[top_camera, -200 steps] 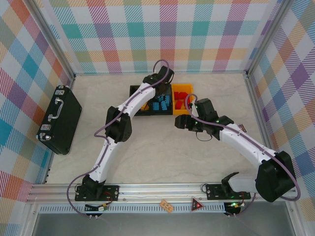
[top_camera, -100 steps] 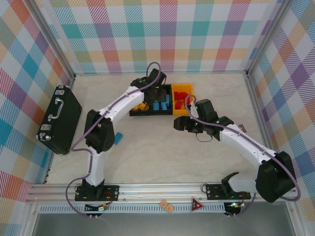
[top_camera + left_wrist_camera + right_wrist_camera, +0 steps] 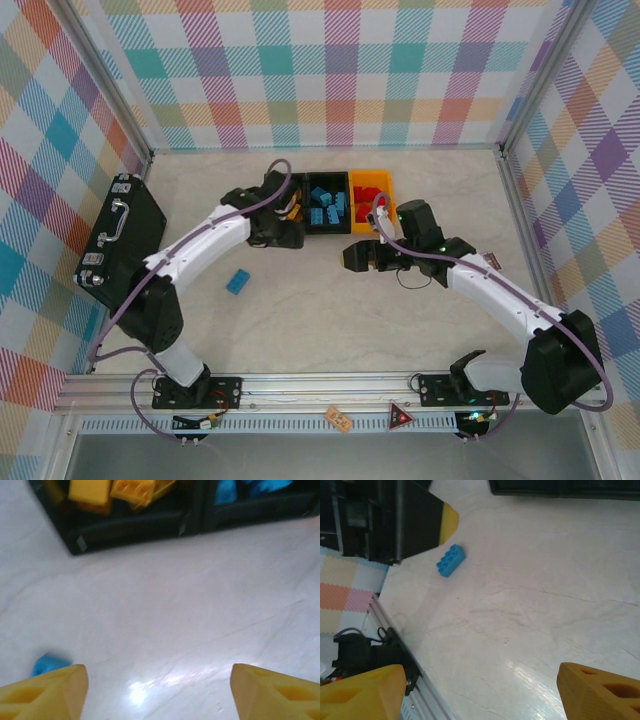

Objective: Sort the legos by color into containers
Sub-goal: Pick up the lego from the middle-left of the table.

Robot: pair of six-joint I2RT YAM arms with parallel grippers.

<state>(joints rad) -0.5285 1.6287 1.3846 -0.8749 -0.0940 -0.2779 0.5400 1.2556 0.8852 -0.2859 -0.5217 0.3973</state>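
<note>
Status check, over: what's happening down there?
Left tool open, right tool open, both empty. One blue brick loose on table; others in bins. Nothing blocking it.

The right gripper (image 3: pixel 481 695) hangs over the pale marbled desk (image 3: pixel 545 590), its yellow fingertips (image 3: pixel 362 692) spread wide with nothing between them. A blue brick (image 3: pixel 451 560) lies ahead and to its left, near the left arm's black, yellow-tipped finger (image 3: pixel 427 522). Dark bins (image 3: pixel 565 487) edge the far side.

The pale table (image 3: pixel 330 320) carries the joined containers (image 3: pixel 328 231), one loose blue lego (image 3: pixel 238 282) and a black briefcase (image 3: pixel 122 243).
</note>
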